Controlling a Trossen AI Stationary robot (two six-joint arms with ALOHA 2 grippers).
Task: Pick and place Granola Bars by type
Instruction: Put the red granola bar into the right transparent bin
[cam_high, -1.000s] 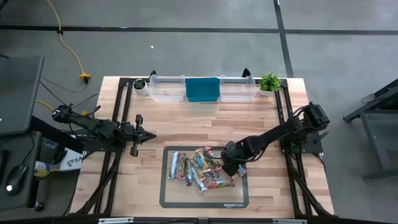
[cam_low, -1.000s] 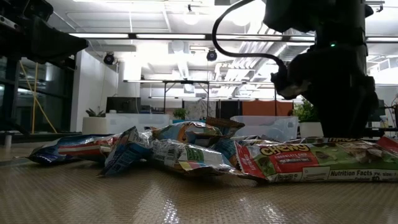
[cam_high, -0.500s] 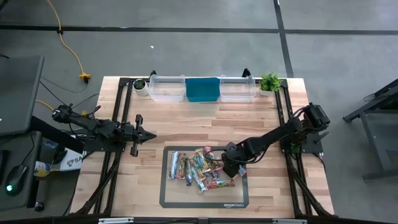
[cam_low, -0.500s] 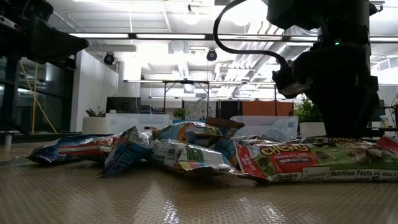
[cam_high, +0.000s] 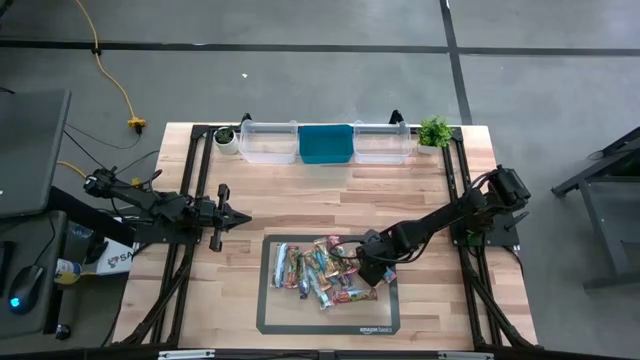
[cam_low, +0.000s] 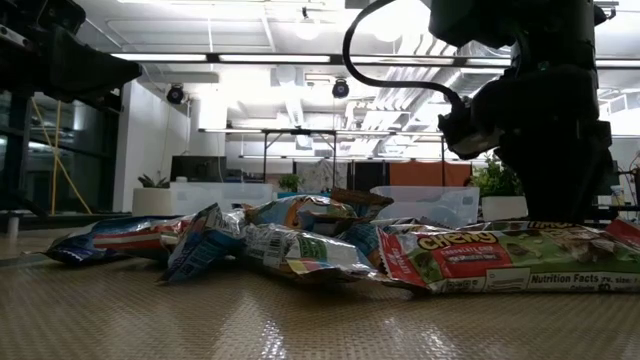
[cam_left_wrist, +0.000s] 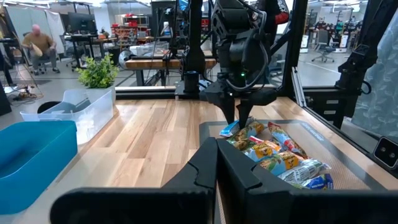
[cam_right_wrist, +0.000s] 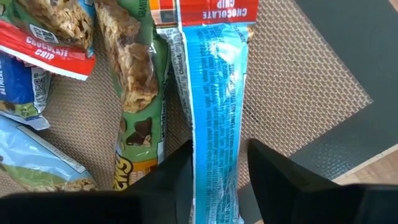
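High view: granola bars (cam_high: 322, 271) are lying in a loose heap on a dark mat (cam_high: 268, 322) at the near middle of the wooden table (cam_high: 320, 190). The right gripper (cam_high: 368, 268) is reaching down over the heap's right edge. The left gripper (cam_high: 238, 217) is waiting well left of the mat, above bare wood, fingers together at a point. Clear bin (cam_high: 270, 143), blue bin (cam_high: 326, 144) and another clear bin (cam_high: 382, 143) are sitting in a row along the far edge, a small potted plant (cam_high: 227, 137) and a bushier plant (cam_high: 435, 131) at either end.

Low view: the wrappers are piling across the mat; a red Chewy bar (cam_low: 500, 258) is lying nearest on the right, the right arm's dark bulk looming behind it.

Left wrist view: the left fingers (cam_left_wrist: 214, 177) are pressing together. The right gripper (cam_left_wrist: 238, 118) is pointing down onto the pile's far end.

Right wrist view: the right fingers (cam_right_wrist: 268, 167) are standing apart, straddling a light-blue chocolate chip bar (cam_right_wrist: 216, 106) flat on the mat, not clamping it. A green-and-orange bar (cam_right_wrist: 138, 118) is lying just beside it.
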